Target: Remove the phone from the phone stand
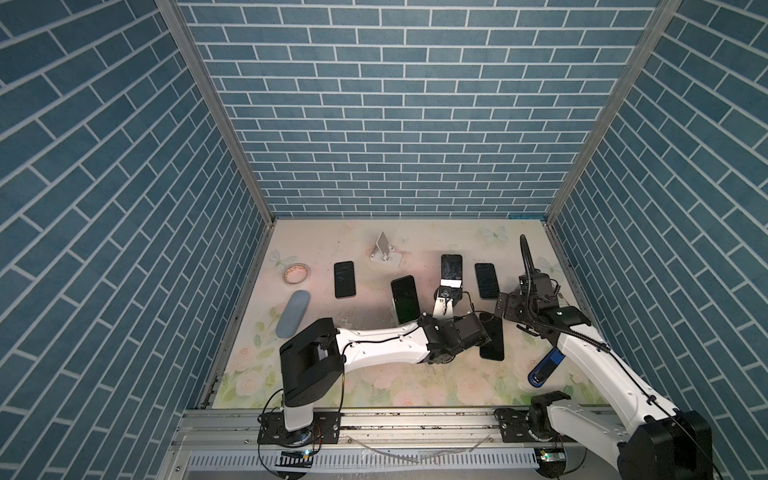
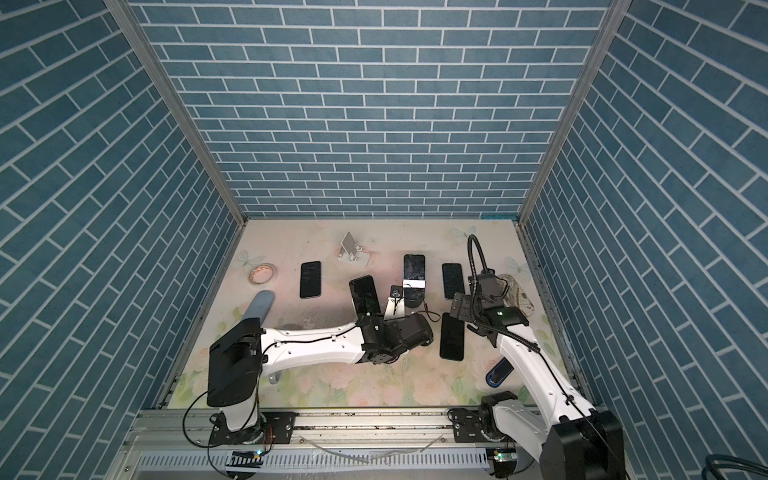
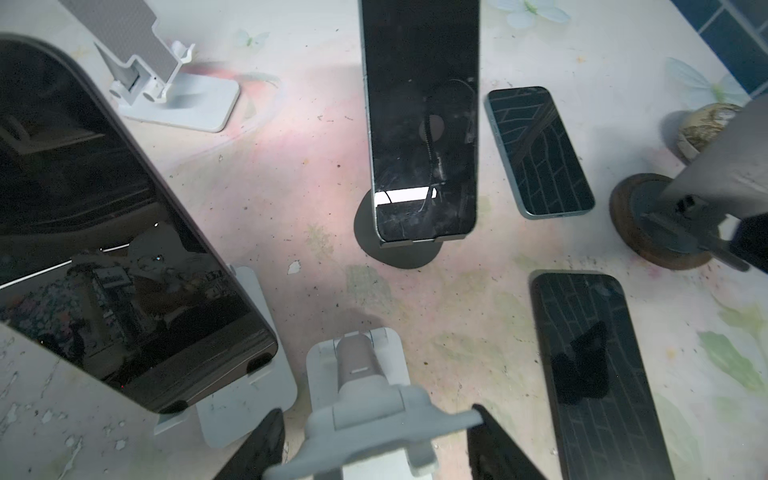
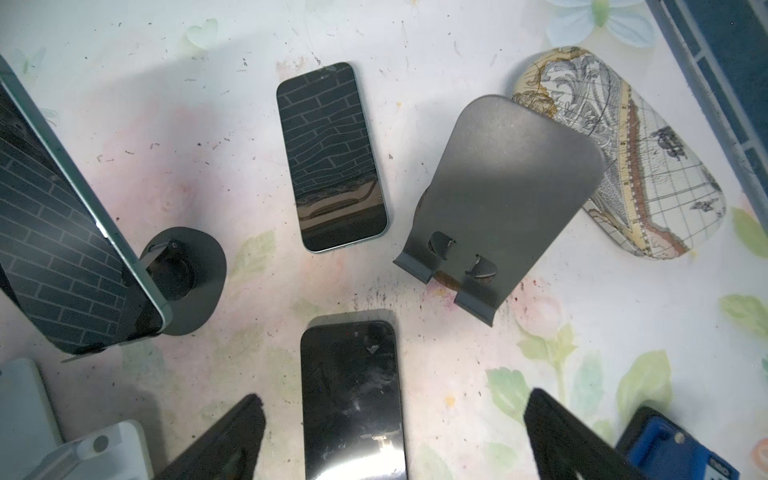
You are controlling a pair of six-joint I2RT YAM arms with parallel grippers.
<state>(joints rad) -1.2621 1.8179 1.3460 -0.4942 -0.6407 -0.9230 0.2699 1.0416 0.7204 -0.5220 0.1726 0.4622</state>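
- Phones on stands, two of them: the near phone [image 1: 404, 300] leans on a white base [image 3: 249, 399] just beside the left gripper [image 3: 376, 413], on its left side.
- Far phone [image 1: 451, 269] tilts on a round stand [image 3: 399, 257] just ahead of that gripper's fingertips, with a scuffed screen and a bright reflection low on the glass.
- Left gripper grips a bare white stand [image 3: 357, 365]. The cradle is wedged between its fingers [image 3: 494, 444], and one wing tip presses against a finger.
- Right gripper [image 4: 395, 399] hangs spread wide and holds nothing.
- Directly under it a flat phone [image 4: 349, 374] lies face up on the table, framed by the two fingers.
- Ahead of the right gripper a dark stand [image 4: 498, 195] sits bare, plate tilted back, with a second flat phone [image 4: 332, 158] beside it.
- Beyond the dark stand lies a map-print case [image 4: 656, 166]. I cannot tell whether the two touch.
- Well beyond the left gripper, a far stand [image 1: 386, 254] sits towards the back wall.
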